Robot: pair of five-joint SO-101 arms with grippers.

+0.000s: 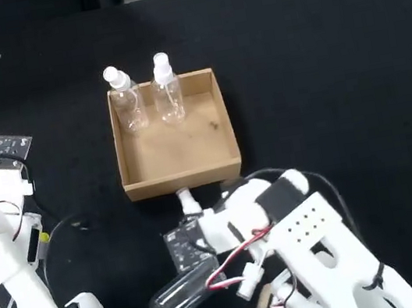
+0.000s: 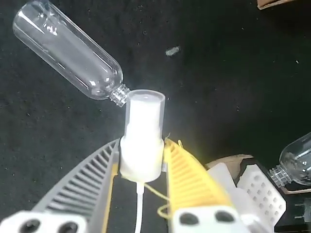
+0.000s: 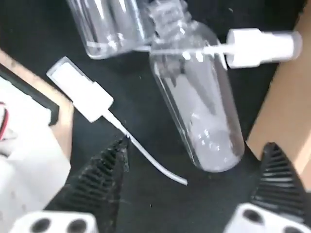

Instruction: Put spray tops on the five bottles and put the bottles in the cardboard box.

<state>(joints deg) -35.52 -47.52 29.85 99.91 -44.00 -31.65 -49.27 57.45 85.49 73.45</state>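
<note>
Bright, even light glints off a clear bottle (image 2: 68, 53).

No text, label, number or sign could be read anywhere. A dark circuit board (image 1: 7, 145) on the left arm's wrist carried pale specks too small to make out, and so did the second board (image 1: 187, 246) just behind the right hand (image 3: 197, 148), by the red wires there

There is one cardboard box (image 1: 189, 147) with two topped bottles in it, the left bottle (image 1: 129, 105) and the right bottle (image 1: 169, 97). The left wrist view shows two bare bottles, the whole bottle (image 2: 68, 48) and the edge bottle (image 2: 297, 164), and one spray top (image 2: 143, 138).
</note>
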